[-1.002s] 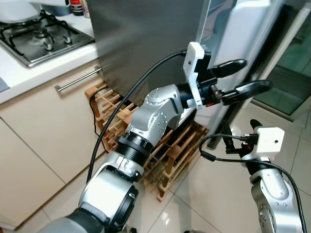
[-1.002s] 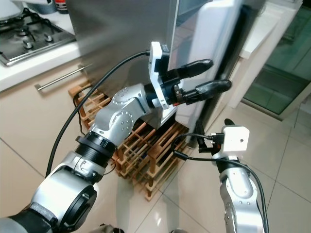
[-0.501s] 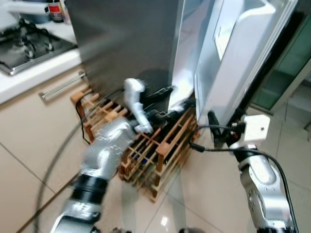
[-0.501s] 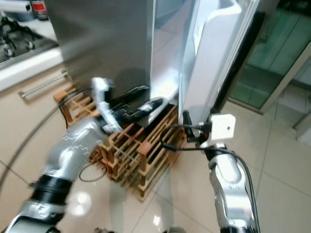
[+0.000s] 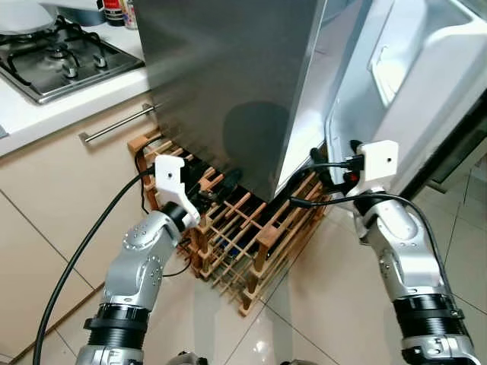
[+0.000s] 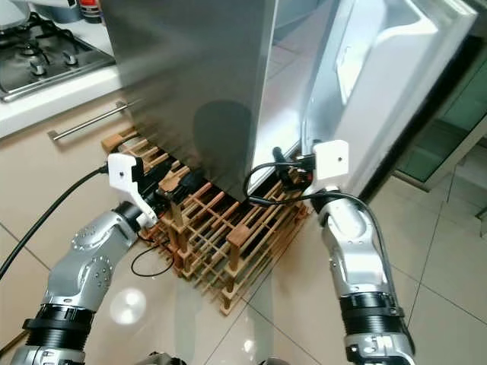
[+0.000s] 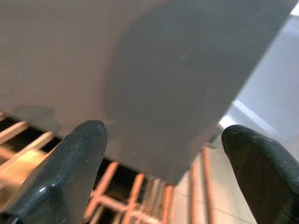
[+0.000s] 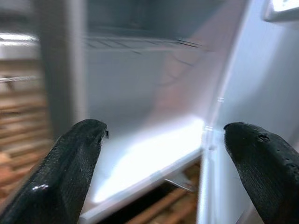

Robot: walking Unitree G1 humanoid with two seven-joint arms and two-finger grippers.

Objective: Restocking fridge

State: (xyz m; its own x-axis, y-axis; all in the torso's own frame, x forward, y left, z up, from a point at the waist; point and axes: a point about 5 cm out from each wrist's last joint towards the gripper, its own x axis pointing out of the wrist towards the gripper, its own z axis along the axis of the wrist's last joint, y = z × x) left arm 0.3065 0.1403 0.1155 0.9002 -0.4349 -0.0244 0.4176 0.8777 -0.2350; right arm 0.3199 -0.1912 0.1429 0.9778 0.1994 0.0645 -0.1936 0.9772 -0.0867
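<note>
Partly hidden right pincer (image 8: 159, 158) faces fridge (image 5: 228, 76).

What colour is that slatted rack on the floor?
Light brown wood rack, clearest in the left eye view.

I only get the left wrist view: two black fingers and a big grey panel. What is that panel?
Observer: It is the steel side of the fridge; the left pincer is low beside it, over a wooden rack on the floor.
Operator: Is the fridge open?
Observer: Yes, its door stands open to the right.
Operator: Where is the other arm?
Observer: The right pincer is at the bottom of the opening, fingers spread and holding nothing.
Operator: Anything else nearby?
Observer: A gas hob sits on the counter to the left.
</note>
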